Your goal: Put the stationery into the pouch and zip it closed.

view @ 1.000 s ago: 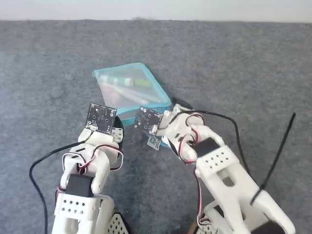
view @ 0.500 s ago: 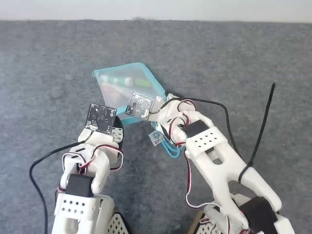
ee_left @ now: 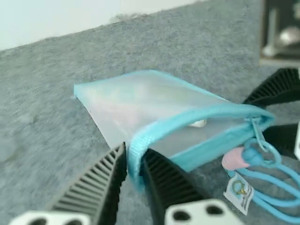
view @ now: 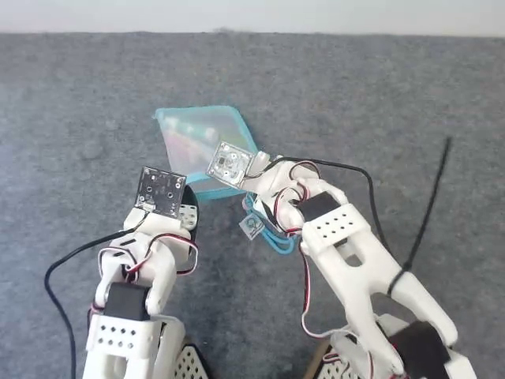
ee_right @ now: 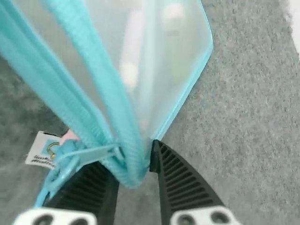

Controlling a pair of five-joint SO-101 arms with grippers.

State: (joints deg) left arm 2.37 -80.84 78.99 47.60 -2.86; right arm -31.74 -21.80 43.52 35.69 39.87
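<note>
The translucent pouch with teal edging stands tilted up on the grey mat, with blurred coloured stationery inside. My left gripper is shut on the near corner of the pouch's zipper edge. My right gripper is shut on the other end of that edge. The zipper slider sits right beside that end and also shows in the left wrist view, zipper slider. From it hang a teal cord loop and a small tag. Both arms stand close together at the pouch's near side.
Grey carpet-like mat covers the table, open to the left, right and far side of the pouch. A pale wall edge runs along the back. A black cable arcs above the right arm.
My right gripper has swung away from me and leftward, then closed on its end of the pouch. The pouch has barely turned, its right side drawn in a little. The cord loop now trails behind. The left arm barely moved.
</note>
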